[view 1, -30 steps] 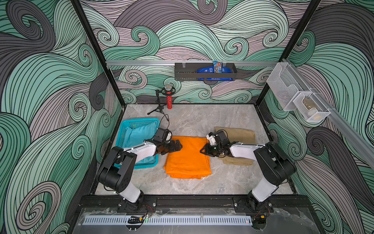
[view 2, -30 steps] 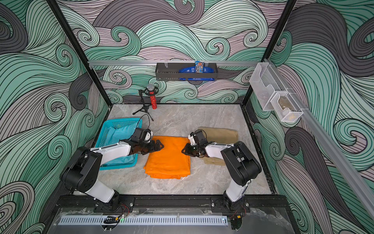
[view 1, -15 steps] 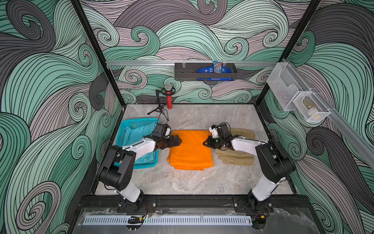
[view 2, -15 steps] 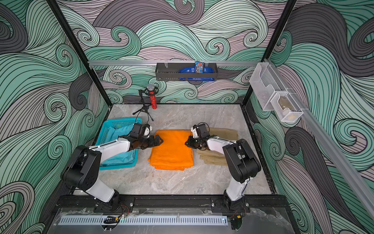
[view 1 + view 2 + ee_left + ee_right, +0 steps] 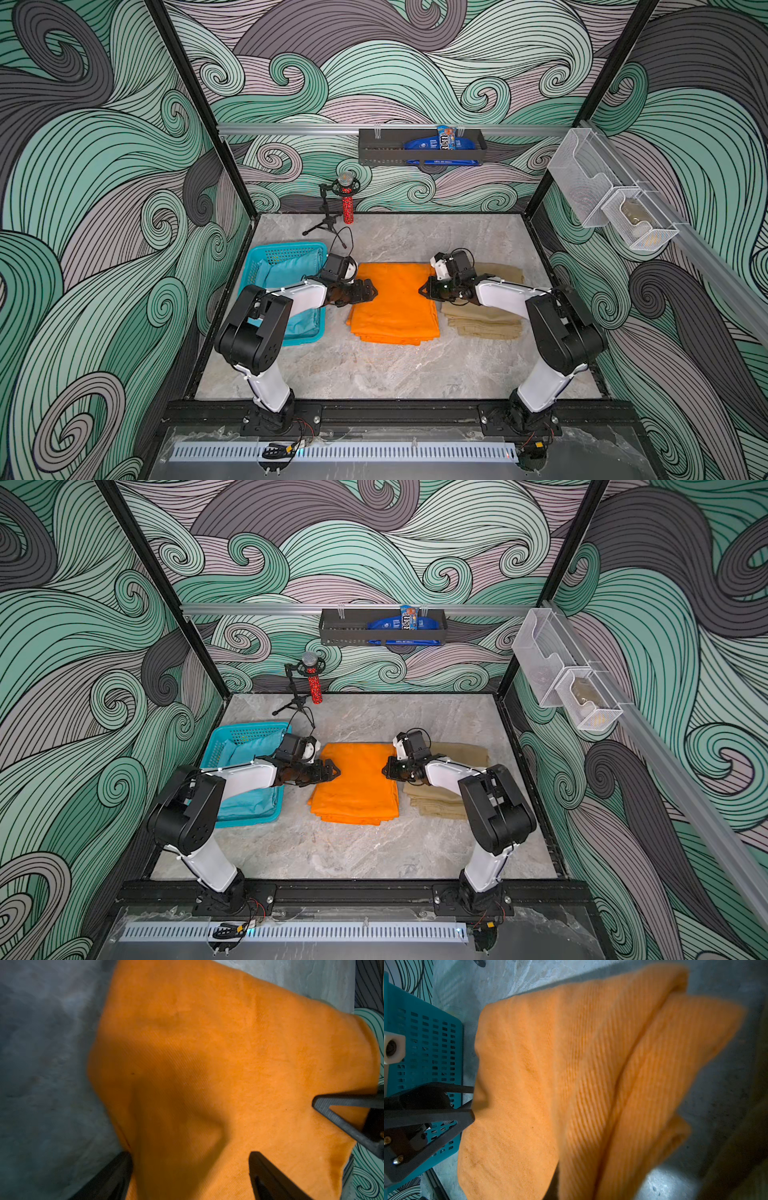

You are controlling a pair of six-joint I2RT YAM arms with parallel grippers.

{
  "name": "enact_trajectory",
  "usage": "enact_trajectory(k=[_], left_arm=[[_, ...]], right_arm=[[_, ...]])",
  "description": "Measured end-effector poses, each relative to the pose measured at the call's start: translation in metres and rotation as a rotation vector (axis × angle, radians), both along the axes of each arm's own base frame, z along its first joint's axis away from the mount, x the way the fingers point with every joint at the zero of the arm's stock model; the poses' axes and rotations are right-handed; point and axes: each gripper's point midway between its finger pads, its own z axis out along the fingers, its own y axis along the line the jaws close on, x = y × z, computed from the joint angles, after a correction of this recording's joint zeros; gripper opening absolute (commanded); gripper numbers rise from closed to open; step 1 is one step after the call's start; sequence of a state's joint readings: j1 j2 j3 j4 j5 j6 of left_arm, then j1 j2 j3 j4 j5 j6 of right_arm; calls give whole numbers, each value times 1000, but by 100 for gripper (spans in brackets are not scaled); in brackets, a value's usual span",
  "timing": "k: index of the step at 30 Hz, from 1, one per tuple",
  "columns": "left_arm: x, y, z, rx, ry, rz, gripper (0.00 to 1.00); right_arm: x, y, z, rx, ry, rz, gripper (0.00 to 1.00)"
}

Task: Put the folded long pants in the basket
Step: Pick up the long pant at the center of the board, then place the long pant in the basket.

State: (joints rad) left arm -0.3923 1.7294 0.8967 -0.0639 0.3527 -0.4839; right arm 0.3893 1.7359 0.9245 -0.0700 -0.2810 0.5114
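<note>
The orange pants (image 5: 395,307) now lie further back, the right gripper (image 5: 422,289) pinching one edge and the left gripper (image 5: 372,291), jaws spread, beginning to close on the other; transfer to the basket (image 5: 282,248) is pending.

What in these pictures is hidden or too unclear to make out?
- Teal pants: in both top views the left arm covers part.
- Khaki pants: the right arm crosses them there.
- Right gripper: in the right wrist view, blurred orange pants hide its tips.
- White mesh bin: contents too small in a top view.
</note>
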Motion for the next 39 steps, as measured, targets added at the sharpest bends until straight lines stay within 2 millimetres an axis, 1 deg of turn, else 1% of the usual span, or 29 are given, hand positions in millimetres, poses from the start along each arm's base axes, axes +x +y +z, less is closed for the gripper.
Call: enact_trajectory(k=[2,4,5,6,8,9,15,18,20,23,25,26,28,30,34,36,39], left_arm=[[-1,-10,-1,3,2,-26,78],[-2,-18,-4,10,6,-44,64],[-2,-19,-6,12,8,-52,54],[-2,-19,-7,14,12,-51,40],[-4,-19,-12,15,27,-56,10],[-5,-21,-12,5,31,-64,0],[-1,-28,-7,-26,42,-70,0],[4,-30,3,-32,48,-68,0],[12,-34,16,-33,38,-74,0],[25,-37,47,-36,-12,-85,0],[32,-32,72,-41,-50,-79,0],[34,-29,82,-43,-63,-76,0],[37,-13,103,-51,-87,-56,0],[39,7,118,-55,-98,-25,0],[39,50,141,-43,-120,46,0],[36,66,151,-30,-137,73,0],[31,87,173,-2,-179,114,0]], right_arm=[[0,-1,-1,-4,1,-2,0],[-1,-2,-1,-10,4,-5,0],[-1,-2,-2,-13,5,-7,0],[-1,-4,-2,-16,7,-10,0],[-1,-4,-3,-19,10,-12,0],[-1,-4,-3,-19,9,-10,0],[4,1,5,-31,-6,-13,0],[8,7,12,-23,-19,-13,0],[11,10,17,-16,-29,-16,0],[16,15,30,-3,-59,-23,0],[20,21,45,15,-94,-26,0],[21,25,54,25,-115,-24,0],[25,35,76,44,-165,-14,0],[27,50,98,67,-212,6,0],[27,85,135,113,-288,45,0],[25,100,151,127,-318,62,0],[24,125,173,150,-356,94,0]])
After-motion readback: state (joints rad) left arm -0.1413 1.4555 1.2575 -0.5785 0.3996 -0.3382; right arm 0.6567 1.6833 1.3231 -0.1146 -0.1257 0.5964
